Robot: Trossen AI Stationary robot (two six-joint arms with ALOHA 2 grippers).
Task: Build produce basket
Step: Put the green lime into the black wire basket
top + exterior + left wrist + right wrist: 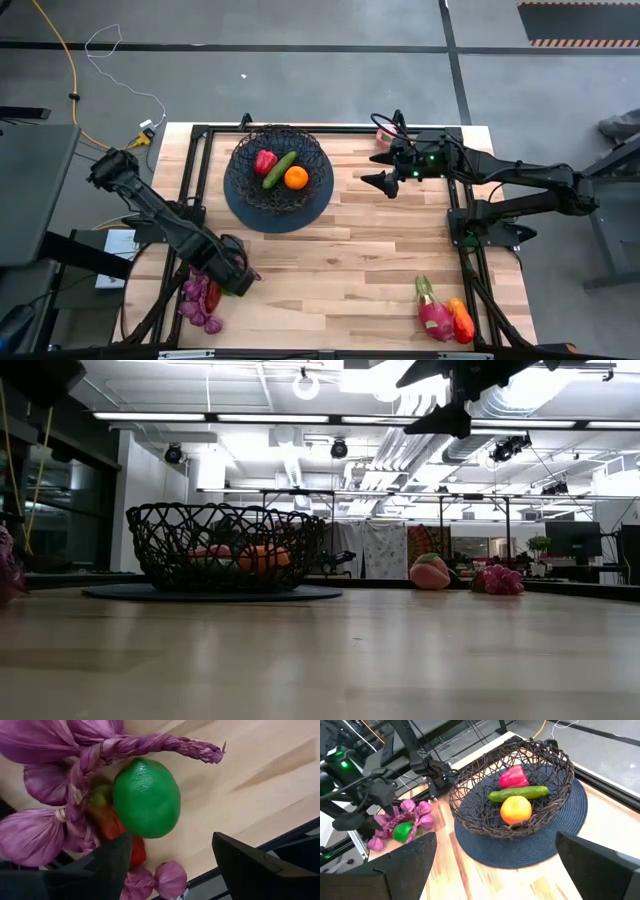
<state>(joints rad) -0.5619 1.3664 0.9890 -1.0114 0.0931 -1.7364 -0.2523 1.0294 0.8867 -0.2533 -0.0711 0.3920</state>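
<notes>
Left hand (170, 865) spread over lime (146, 797), right hand (495, 865) spread, mango (112, 822) half hidden

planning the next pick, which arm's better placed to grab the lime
Left. Its open gripper hangs right over the lime among the purple bunches; the right gripper waits beside the basket.
</notes>
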